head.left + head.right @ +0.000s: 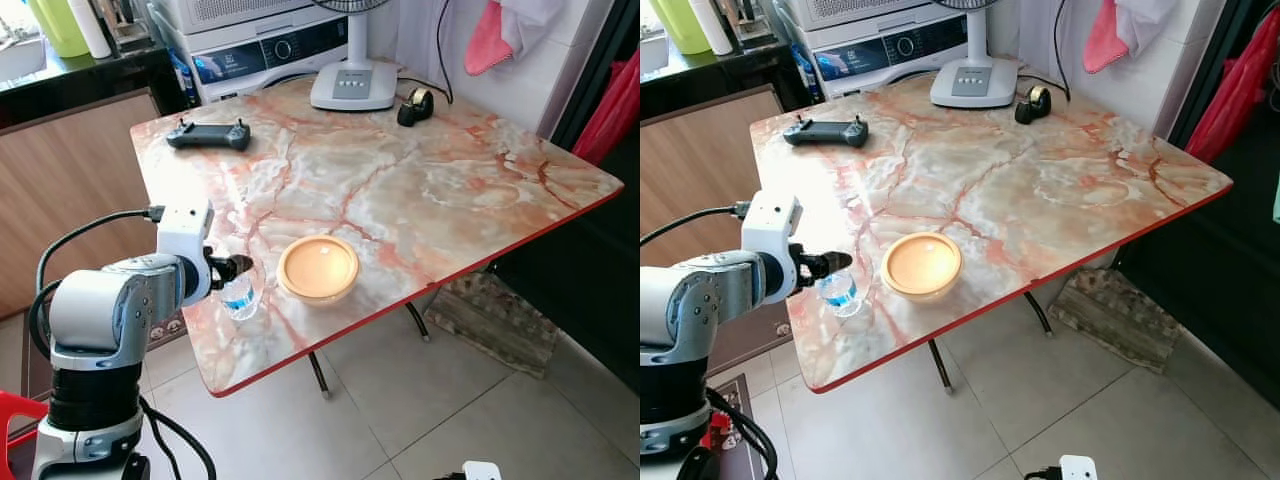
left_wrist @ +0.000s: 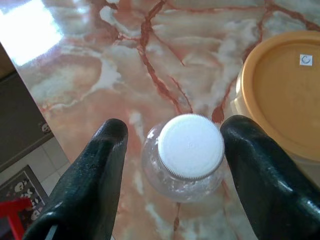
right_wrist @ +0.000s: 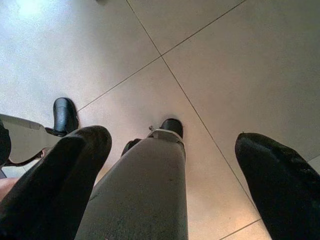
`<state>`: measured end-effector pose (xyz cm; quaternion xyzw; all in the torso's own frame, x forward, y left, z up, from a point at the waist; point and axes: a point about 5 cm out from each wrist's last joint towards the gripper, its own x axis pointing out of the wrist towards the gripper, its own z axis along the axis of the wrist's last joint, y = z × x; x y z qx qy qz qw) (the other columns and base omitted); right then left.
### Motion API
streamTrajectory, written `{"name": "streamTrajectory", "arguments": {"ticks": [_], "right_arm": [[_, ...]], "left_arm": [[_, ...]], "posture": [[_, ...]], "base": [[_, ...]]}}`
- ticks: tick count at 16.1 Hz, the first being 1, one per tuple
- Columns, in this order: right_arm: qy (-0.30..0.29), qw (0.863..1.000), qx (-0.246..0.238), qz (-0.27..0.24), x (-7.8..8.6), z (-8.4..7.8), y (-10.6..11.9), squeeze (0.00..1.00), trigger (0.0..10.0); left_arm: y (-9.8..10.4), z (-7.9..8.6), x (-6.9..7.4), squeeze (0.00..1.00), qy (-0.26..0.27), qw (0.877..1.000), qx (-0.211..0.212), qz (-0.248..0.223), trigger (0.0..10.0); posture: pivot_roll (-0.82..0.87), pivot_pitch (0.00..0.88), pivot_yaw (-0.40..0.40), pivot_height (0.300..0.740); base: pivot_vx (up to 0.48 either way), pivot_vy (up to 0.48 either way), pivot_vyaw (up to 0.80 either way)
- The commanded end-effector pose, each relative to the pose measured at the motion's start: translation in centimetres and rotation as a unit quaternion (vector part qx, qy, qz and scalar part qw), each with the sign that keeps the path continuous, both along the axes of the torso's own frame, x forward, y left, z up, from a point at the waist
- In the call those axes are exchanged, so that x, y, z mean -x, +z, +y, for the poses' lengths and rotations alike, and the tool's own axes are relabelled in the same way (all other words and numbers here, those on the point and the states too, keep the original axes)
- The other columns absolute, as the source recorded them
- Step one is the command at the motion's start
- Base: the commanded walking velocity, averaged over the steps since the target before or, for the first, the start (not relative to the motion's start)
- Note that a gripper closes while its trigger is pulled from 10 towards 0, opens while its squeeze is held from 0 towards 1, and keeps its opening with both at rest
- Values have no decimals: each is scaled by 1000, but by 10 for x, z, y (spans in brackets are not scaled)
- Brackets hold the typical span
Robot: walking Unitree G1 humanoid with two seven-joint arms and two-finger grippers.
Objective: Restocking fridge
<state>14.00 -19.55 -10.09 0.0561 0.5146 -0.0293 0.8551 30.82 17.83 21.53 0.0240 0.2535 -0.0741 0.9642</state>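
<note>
At the lower left of the head view, the left gripper (image 2: 172, 150) hovers with fingers apart on either side of the white cap of a small water bottle (image 1: 239, 297), which stands near the front edge of the marble table (image 1: 420, 190). Just right of it sits an orange-lidded container (image 1: 318, 268). The right gripper (image 3: 172, 170), fingers spread, hangs over the tiled floor (image 3: 225, 60).

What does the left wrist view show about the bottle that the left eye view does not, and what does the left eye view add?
The left wrist view looks down on the bottle's white cap, with one black finger on each side and a gap only to the left one.

The left eye view adds the bottle's blue label, the fan base, the controller and the tape roll.

Both show the water bottle upright on the marble table, beside the orange-lidded container, with the left gripper open around it.
</note>
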Motion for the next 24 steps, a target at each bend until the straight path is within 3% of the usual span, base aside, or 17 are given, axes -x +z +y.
{"name": "streamTrajectory", "arguments": {"ticks": [1, 14, 18, 20, 21, 22, 23, 24], "right_arm": [[-1, 1000, -5, 7, 4, 3, -2, 0, 10000], [9, 1000, -3, 10, 4, 2, -2, 0, 10000], [14, 1000, -3, 11, 4, 3, -2, 0, 10000], [12, 1000, -4, 11, 5, 4, -2, 0, 10000], [11, 1000, -5, 11, 5, 5, -3, 0, 10000], [11, 1000, -6, 11, 6, 6, -3, 0, 10000], [11, 1000, -6, 12, 6, 6, -3, 0, 10000], [11, 1000, -7, 12, 6, 6, -3, 0, 10000]], "left_arm": [[0, 4, 2, 0, 10, 1000, -4, 3, 0], [-3, 4, 1, 0, 8, 1000, 1, -3, 0], [6, 9, -4, 0, 18, 999, -16, -38, 0], [22, 17, -7, 0, 30, 996, -31, -76, 0], [26, 30, -8, 0, 58, 993, -51, -91, 0], [25, 50, -9, 0, 99, 987, -80, -100, 3333], [19, 70, -8, 0, 138, 980, -104, -101, 10000], [9, 96, -4, 0, 181, 970, -127, -106, 10000]], "posture": [[60, 61, 55, 740], [62, 53, 49, 740], [62, 45, 57, 740], [59, 37, 64, 740], [57, 38, 70, 740], [60, 34, 73, 740], [60, 31, 73, 740], [58, 32, 74, 740]], "base": [[0, 0, 0], [0, 0, 0], [0, 0, 0], [0, 0, 0], [0, 0, 0], [0, 0, 0], [0, 0, 0], [0, 0, 0]]}}
